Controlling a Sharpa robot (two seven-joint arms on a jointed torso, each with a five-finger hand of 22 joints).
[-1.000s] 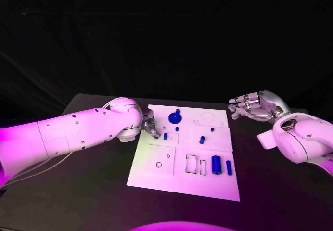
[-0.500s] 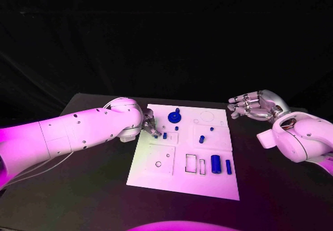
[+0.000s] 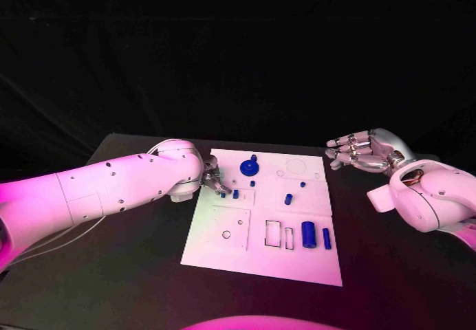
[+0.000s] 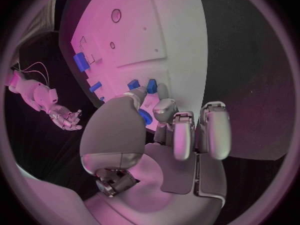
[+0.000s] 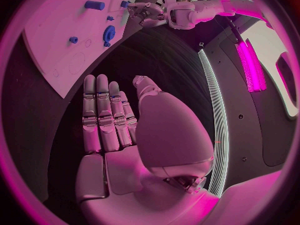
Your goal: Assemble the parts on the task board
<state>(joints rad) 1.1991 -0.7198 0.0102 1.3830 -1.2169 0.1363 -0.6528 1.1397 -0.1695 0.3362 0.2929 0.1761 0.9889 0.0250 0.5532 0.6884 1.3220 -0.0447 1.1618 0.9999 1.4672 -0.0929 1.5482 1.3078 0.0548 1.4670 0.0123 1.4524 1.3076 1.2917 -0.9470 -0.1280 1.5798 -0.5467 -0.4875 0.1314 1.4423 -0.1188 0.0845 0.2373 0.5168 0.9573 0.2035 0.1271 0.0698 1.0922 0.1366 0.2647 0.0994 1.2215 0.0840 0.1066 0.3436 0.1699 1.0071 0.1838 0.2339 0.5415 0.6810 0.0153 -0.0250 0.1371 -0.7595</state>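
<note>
Early stage: left robot hand (image 3: 212, 181) pinches a small peg (image 4: 152, 85) on the board (image 3: 238, 254); cylinder (image 3: 309, 235) and bar (image 3: 327, 238) lie loose; right robot hand (image 3: 359, 155) spread, empty.

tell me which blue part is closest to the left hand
The small blue peg right at the left hand fingertips; the other parts lie farther right on the board.

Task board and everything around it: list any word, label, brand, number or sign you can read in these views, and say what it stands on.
None can be read.
Task board: bears outlined shapes and holes, no lettering or numbers.
Blue parts, such as the cylinder: plain, unmarked.
Left hand and right hand: no brand or label legible on them or on the white arms.
Black table: no markings visible.
</note>
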